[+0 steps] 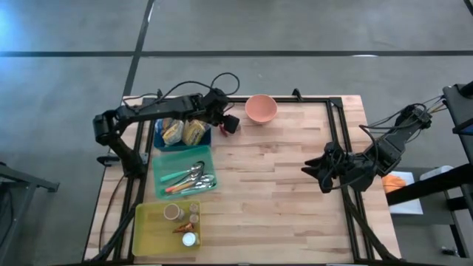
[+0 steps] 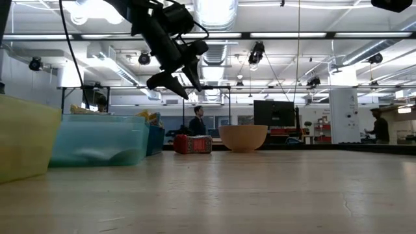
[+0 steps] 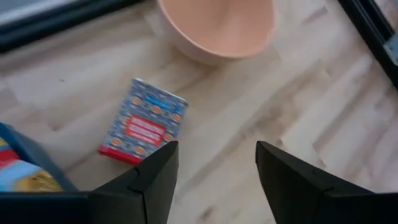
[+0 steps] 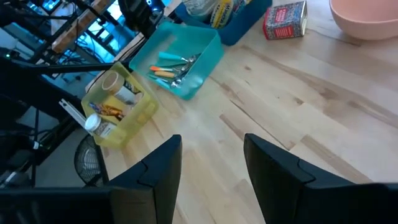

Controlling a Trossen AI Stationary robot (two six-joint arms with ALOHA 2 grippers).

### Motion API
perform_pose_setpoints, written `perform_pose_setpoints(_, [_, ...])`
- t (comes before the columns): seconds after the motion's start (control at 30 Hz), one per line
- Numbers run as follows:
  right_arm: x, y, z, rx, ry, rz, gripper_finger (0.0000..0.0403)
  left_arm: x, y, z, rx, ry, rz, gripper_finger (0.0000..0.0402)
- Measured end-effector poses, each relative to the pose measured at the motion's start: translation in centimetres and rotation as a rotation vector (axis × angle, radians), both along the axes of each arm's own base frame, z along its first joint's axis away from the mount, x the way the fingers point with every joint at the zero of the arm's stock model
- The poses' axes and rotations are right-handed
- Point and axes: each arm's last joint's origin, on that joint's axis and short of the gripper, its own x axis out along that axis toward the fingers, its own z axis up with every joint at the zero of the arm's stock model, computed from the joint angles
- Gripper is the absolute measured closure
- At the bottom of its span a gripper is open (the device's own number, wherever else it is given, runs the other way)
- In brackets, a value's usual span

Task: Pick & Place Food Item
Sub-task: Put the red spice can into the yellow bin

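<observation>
Lying nearest the low camera, the yellow bin holds small jars and a bottle, and just past it the teal bin holds cutlery with coloured handles. Beyond that, the blue bin is filled with snack packets. The wooden table carries all three bins in a row along its left side.

Farther back, the small red patterned food box lies on the tabletop just beside the blue bin, with the pink bowl near it but apart. In the low view the box stands left of the bowl, with a gap between them.

The left gripper hangs in the air above the box, tilted downward, touching nothing. Its two dark fingers are spread apart with bare table showing between them, and they carry nothing.

The right gripper waits over the table's right edge, well apart from the box. Its fingers also stand parted and empty.

Far across the room behind the table, a person stands among desks and monitors.
</observation>
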Motion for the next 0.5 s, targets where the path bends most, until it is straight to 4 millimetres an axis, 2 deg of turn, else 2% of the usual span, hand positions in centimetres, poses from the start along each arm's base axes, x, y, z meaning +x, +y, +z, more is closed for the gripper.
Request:
perform_pose_setpoints(0.13, [0.0,0.0,0.0,-0.001,0.000,0.000,0.0233,-0.3,0.8,0.0,0.021,0.009,0.039,0.0147])
perform_pose_setpoints(0.37, [0.0,-0.1,0.1,-0.038,-0.023,-0.034,0.0233,-0.8,1.7,0.0,0.019,0.007,0.069,0.0022])
perform_pose_setpoints(0.43, [0.0,-0.2,0.1,-0.049,-0.023,-0.032,0.0233,-0.8,1.8,0.0,0.007,0.000,0.061,0.0008])
perform_pose_setpoints(0.5, [0.0,-0.2,0.1,-0.060,-0.027,-0.038,0.0233,-0.8,1.9,0.1,0.012,-0.003,0.053,0.0018])
